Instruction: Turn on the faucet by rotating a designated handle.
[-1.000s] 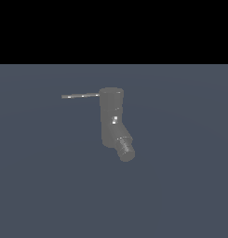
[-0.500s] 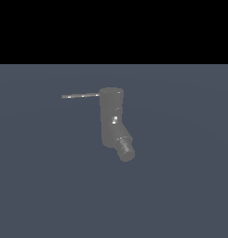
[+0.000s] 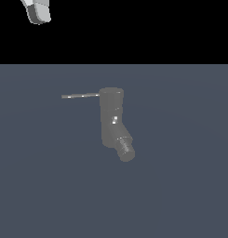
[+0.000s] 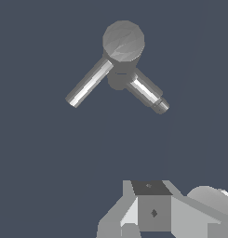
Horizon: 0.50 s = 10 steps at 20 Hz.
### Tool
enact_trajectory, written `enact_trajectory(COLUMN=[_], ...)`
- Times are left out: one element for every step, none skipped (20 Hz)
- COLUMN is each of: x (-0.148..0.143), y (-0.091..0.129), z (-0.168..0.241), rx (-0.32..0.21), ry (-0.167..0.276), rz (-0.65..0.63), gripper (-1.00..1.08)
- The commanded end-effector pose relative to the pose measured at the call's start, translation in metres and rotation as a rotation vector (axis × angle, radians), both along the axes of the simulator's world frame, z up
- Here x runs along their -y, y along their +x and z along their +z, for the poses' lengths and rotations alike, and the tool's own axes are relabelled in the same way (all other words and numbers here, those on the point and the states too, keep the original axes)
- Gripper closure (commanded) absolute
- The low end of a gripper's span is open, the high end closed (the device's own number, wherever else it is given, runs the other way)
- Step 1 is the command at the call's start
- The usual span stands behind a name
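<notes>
**A:** So where's the hand in this one?

**B:** Way up in the corner at the exterior view's left, just a white chunk poking in, well apart from the faucet. The wrist view only shows grey blocks of it, so honestly can't tell if the fingers are spread or pressed together.

**A:** And the faucet itself?

**B:** Mid-scene on the blue-grey floor, ribbed spout tip angled down. The handle sticks out from the top toward the exterior view's left. No readable writing, only tiny white specks.
</notes>
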<state>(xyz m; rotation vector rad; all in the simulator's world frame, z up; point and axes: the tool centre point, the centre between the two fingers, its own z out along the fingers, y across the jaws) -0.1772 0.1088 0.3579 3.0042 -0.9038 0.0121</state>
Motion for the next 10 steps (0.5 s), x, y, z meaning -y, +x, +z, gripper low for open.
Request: enact_trajectory(x=[-0.007, -0.010, -0.013, -0.015, -0.017, -0.020, -0.022, -0.024, -0.026, -0.027], y=[0.011, 0.015, 0.019, 0.024, 0.028, 0.033, 0.037, 0.042, 0.046, 0.051], z=[-0.012, -0.016, -0.021, -0.025, -0.030, -0.034, -0.038, -0.043, -0.047, -0.051], rx=[0.000, 0.000, 0.000, -0.001, -0.001, -0.001, -0.001, -0.001, -0.001, -0.001], ry=[0.003, 0.003, 0.004, 0.005, 0.005, 0.006, 0.007, 0.007, 0.008, 0.009], rz=[-0.054, -0.075, -0.096, -0.116, -0.137, -0.157, -0.177, -0.197, -0.217, -0.236], gripper=[1.08, 1.08, 1.08, 1.08, 1.08, 1.08, 1.08, 1.08, 1.08, 1.08])
